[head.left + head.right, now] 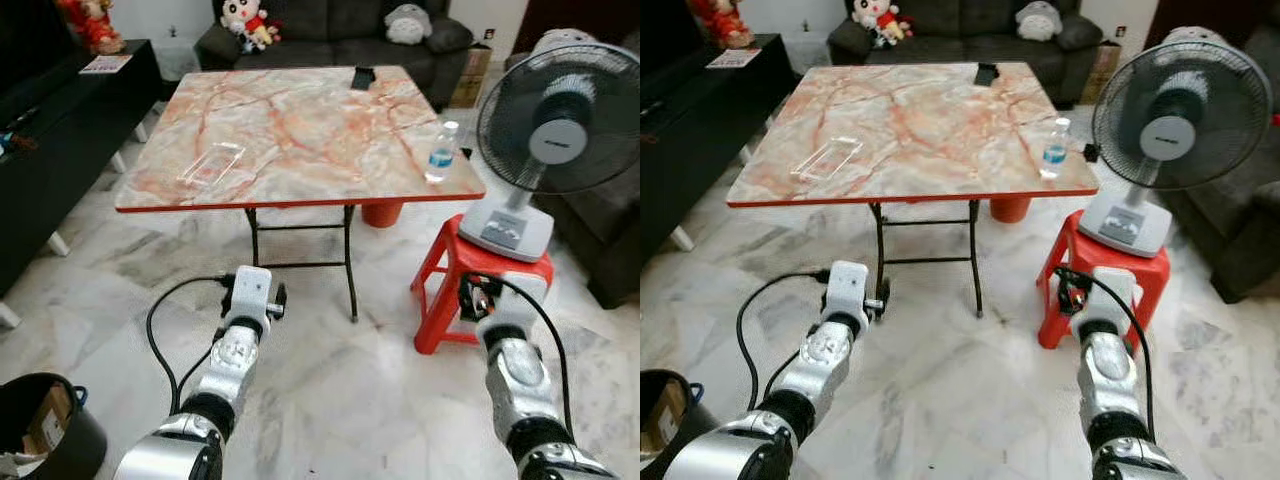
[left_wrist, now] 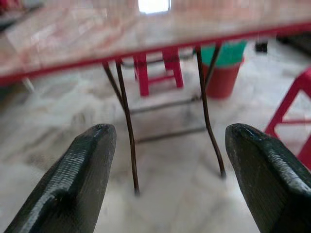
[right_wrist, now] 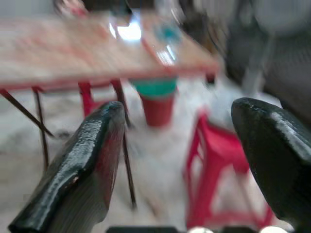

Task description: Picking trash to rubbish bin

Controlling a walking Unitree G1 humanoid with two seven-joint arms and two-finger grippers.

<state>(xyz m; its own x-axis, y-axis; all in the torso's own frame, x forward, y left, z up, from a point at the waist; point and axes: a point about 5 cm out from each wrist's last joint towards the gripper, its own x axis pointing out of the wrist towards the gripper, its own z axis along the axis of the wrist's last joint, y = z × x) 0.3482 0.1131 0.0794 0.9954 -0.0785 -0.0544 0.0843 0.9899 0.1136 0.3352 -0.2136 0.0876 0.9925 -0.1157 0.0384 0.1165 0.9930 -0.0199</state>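
Both my grippers, left gripper (image 2: 165, 170) and right gripper (image 3: 180, 165), spread wide and empty, approaching clear plastic tray (image 1: 212, 165) and water bottle (image 1: 441, 152) on marble-patterned table (image 1: 300, 130).

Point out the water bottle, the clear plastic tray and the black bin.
water bottle (image 1: 441, 153), left eye view, its label
clear plastic tray (image 1: 211, 165), left eye view, its middle
black bin (image 1: 88, 440), left eye view, its outer wall

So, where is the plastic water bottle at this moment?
The water bottle stands upright near the right front corner of the marble-pattern table, on the robot's right, close to the fan on the red stool.
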